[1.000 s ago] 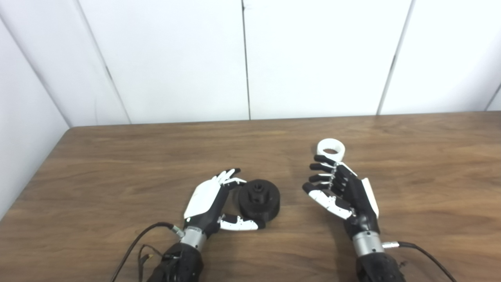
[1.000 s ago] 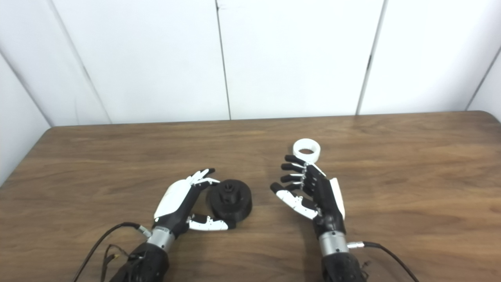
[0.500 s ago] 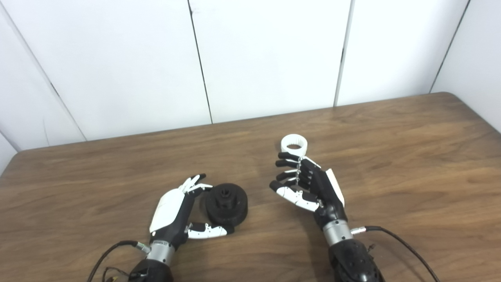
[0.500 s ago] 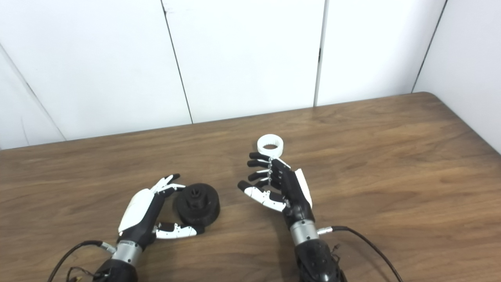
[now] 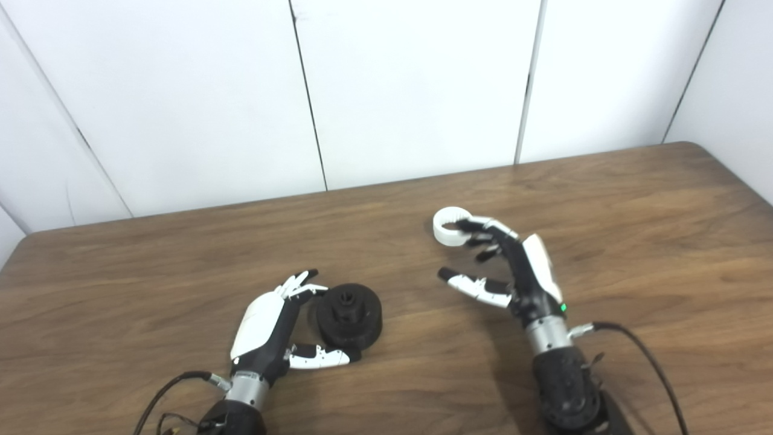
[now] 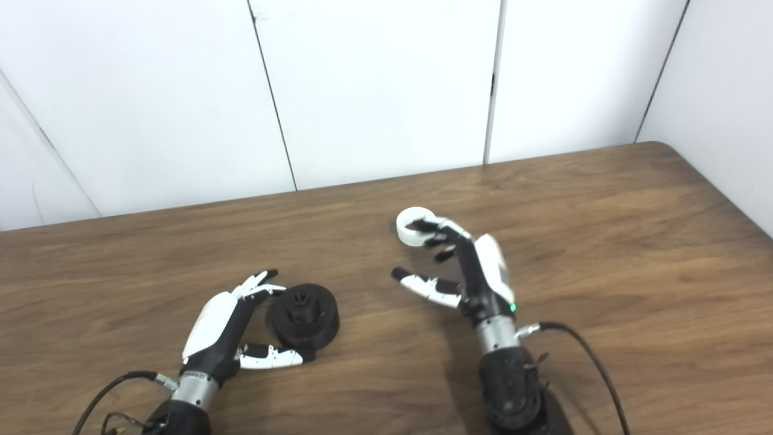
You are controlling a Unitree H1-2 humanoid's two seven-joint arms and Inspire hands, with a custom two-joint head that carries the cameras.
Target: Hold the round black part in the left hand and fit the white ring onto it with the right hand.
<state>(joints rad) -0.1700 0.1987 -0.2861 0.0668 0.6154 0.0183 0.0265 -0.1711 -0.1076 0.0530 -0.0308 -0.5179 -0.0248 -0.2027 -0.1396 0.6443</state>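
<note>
The round black part [image 5: 348,316] lies flat on the wooden table, left of centre. My left hand [image 5: 272,320] rests on the table beside it, open, with its fingers at the part's far left side and its thumb under the near edge. The white ring [image 5: 448,217] lies on the table further back, right of centre. My right hand [image 5: 506,266] is open over it, its fingers reaching onto the ring's right rim and its thumb spread toward the left, apart from the ring.
The wooden table [image 5: 634,229] ends at white wall panels behind and at a wall on the right. Black cables [image 5: 640,350] trail from both wrists toward the near edge.
The camera swung to the right early on. Since then my right hand has moved forward and its fingers have reached onto the white ring. My left hand and the black part have stayed still.
</note>
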